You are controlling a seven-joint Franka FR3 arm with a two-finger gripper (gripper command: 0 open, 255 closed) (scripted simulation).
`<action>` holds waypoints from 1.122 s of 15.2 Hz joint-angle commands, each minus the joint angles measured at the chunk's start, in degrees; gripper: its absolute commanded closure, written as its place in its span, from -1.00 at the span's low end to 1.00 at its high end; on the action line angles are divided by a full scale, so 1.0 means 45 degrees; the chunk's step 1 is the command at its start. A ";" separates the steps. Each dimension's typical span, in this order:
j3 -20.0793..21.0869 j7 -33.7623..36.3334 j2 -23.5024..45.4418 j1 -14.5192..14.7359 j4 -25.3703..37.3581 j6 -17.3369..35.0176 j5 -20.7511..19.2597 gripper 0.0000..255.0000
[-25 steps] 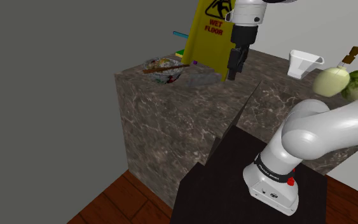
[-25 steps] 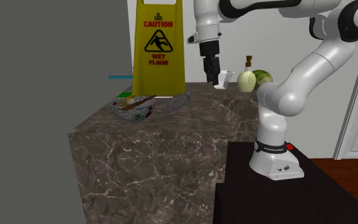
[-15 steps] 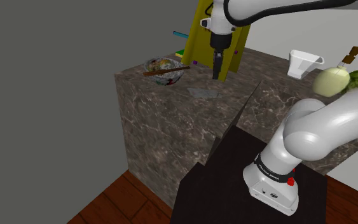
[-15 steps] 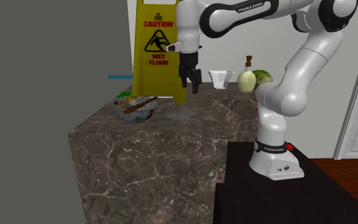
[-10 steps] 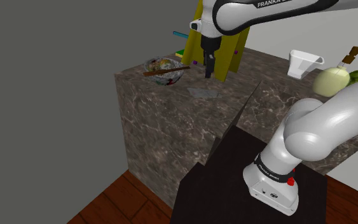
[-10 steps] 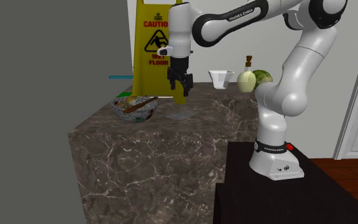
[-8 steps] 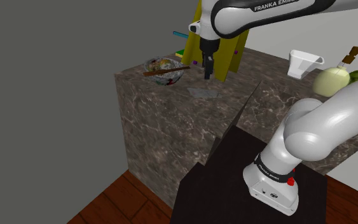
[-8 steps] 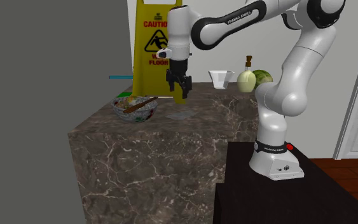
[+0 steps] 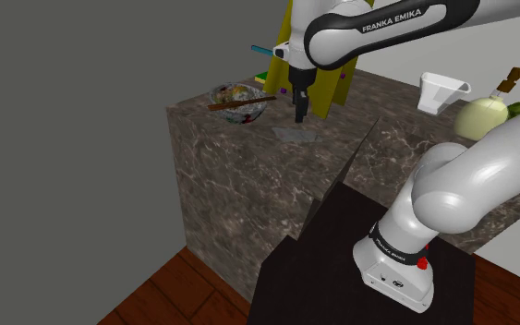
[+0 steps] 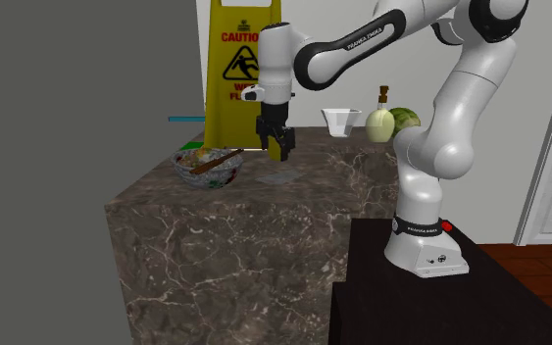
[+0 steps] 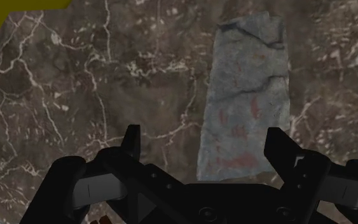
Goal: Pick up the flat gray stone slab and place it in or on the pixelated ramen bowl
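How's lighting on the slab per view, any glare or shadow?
Wrist view: slab evenly lit, no glare, reddish marks legible, clear against the dark veined counter; no shadow from the open tool. Shoulder view: dim, slab a faint grey patch. Second exterior view: slab barely separates from the counter.

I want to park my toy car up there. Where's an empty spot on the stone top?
The counter is bare between the gray slab and the white cup, and along the edge farthest from the yellow sign, past the bowl and slab. It is crowded by the sign: the bowl, and the open gripper over the slab.
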 commanded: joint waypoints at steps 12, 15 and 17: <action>-0.0003 0.0000 0.0005 -0.0002 -0.0007 0.0014 -0.0003 1.00; -0.0003 0.0000 0.0005 -0.0002 -0.0007 0.0014 -0.0003 -1.00; -0.0940 -0.0961 -0.0814 -0.0002 -0.0720 -0.0070 0.1155 -1.00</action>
